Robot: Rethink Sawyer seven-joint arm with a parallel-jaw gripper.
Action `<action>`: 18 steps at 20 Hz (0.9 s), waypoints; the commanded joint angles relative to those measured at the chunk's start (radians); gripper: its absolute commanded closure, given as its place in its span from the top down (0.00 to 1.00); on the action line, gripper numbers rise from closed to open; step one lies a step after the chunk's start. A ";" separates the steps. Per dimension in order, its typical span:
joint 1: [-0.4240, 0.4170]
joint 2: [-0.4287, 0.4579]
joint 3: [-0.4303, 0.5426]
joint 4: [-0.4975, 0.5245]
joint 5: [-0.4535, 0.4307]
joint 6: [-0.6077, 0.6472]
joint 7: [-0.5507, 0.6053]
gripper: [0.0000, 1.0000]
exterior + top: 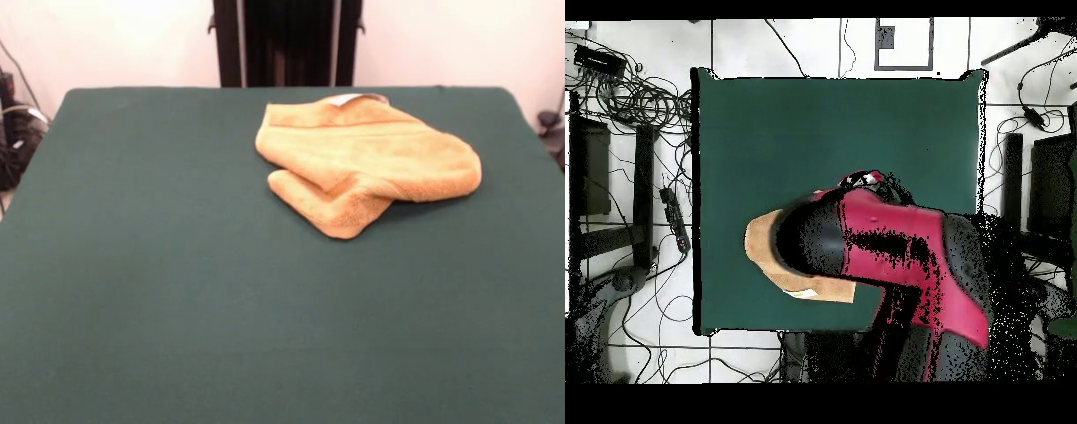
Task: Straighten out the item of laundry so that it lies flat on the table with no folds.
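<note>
Overhead view: arm point(905, 270) hides jaws, overlaps crumpled towel point(765, 245).

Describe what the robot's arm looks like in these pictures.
The arm is bulky and rounded, with a glossy red shell and black sections at its joints and at its end. Only the overhead view shows it. Its gripper cannot be made out in either view.

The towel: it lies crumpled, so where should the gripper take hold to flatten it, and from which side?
Probably the folded-under flap of the towel, the lobe nearest the camera in the front view. It lies doubled under the main body, its thick rolled edge raised off the table. Come from above, pinch that edge and draw it outward, away from the pile.
</note>
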 commanded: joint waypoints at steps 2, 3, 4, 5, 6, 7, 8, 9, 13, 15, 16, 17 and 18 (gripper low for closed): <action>-0.194 -0.024 0.417 0.260 -0.058 -0.164 -0.592 1.00; -0.222 -0.027 0.445 0.274 -0.058 -0.181 -0.596 1.00; -0.252 -0.028 0.474 0.291 -0.055 -0.204 -0.596 1.00; -0.287 -0.029 0.510 0.314 -0.048 -0.233 -0.597 1.00; -0.318 -0.028 0.543 0.331 -0.046 -0.255 -0.604 1.00; -0.344 -0.027 0.569 0.340 -0.047 -0.261 -0.619 1.00; -0.368 -0.025 0.592 0.350 -0.049 -0.276 -0.625 1.00; -0.392 -0.025 0.618 0.358 -0.050 -0.284 -0.637 1.00; -0.465 -0.008 0.700 0.366 -0.070 -0.300 -0.672 1.00; -0.508 0.001 0.749 0.383 -0.067 -0.312 -0.678 1.00; -0.533 0.008 0.776 0.393 -0.060 -0.315 -0.680 1.00; -0.557 0.016 0.807 0.407 -0.054 -0.319 -0.683 1.00; -0.585 0.024 0.843 0.424 -0.049 -0.329 -0.685 1.00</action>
